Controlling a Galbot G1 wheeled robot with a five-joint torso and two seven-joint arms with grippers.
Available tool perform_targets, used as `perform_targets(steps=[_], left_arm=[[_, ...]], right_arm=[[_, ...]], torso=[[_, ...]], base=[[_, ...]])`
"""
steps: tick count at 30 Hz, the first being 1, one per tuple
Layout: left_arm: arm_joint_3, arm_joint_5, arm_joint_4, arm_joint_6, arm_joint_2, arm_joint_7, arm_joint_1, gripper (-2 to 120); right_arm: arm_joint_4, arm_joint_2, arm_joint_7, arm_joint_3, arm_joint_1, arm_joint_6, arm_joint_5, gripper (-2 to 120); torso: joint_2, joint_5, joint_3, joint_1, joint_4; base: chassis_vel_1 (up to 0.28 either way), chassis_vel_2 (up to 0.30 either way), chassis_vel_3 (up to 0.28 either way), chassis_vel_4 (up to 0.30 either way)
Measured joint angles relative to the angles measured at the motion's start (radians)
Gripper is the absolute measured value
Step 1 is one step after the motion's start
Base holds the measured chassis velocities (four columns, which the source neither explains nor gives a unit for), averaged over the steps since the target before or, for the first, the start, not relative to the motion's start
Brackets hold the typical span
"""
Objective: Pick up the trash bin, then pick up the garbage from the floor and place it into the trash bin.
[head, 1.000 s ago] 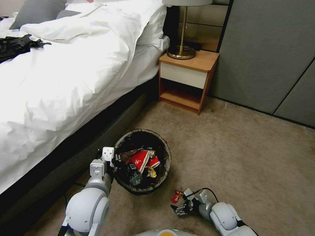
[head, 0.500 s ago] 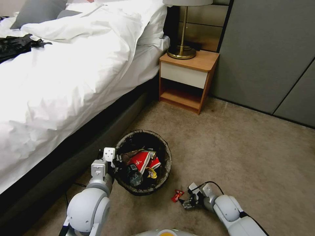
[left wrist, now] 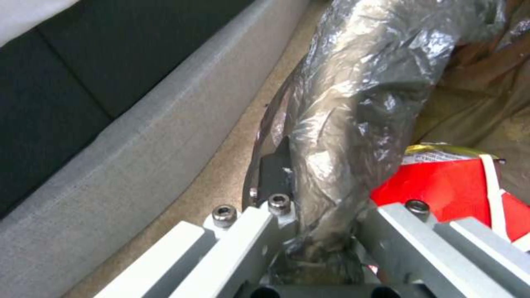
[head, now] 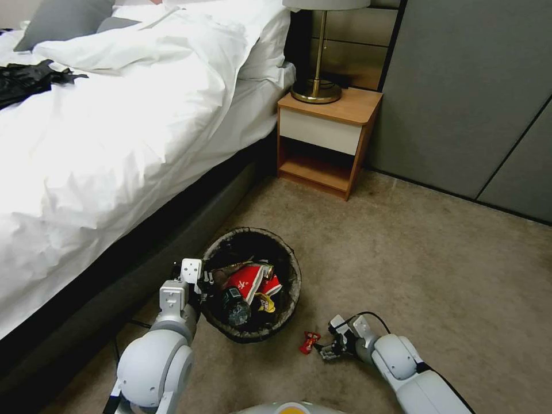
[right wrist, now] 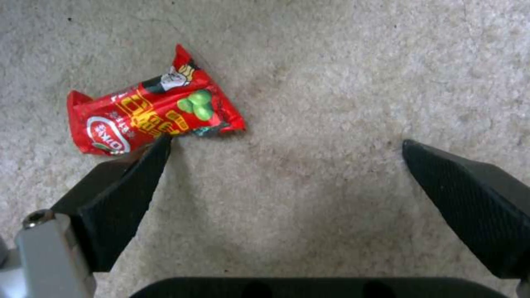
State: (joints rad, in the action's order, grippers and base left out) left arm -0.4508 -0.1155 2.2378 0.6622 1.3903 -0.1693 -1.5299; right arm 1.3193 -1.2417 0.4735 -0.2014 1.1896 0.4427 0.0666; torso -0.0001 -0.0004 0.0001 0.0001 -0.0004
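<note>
Right gripper (right wrist: 284, 159) low over carpet, jaws spread, one tip touching small red wrapper (right wrist: 152, 118). Left gripper (head: 202, 280) pinching bagged rim of trash bin (head: 287, 267) beside bed (head: 103, 149).

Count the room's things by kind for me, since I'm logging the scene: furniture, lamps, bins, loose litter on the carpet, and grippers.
Furniture: 2, the bed and the nightstand
Lamps: 1, the lamp
Bins: 1, the trash bin
Loose litter on the carpet: 1, the red wrapper
Grippers: 2, the left gripper and the right gripper
Total: 7
</note>
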Motion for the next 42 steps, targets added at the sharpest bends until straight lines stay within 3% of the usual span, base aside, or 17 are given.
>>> perform_targets(steps=[21,42], left_arm=[[0.001,0.004,-0.016,0.0,-0.006,0.001,0.008,0],[0.0,0.01,-0.018,-0.003,-0.005,0.004,0.004,0]], right_arm=[[0.102,0.034,0.016,0.016,0.043,0.019,-0.043,100],[0.047,0.009,0.014,0.063,-0.039,0.019,-0.069,100]], torso=[[0.0,0.0004,0.0,0.0,0.0003],[0.0,0.0002,0.0,0.0,0.0004]], base=[[0.0,0.0,0.0,0.0],[0.0,0.0,0.0,0.0]])
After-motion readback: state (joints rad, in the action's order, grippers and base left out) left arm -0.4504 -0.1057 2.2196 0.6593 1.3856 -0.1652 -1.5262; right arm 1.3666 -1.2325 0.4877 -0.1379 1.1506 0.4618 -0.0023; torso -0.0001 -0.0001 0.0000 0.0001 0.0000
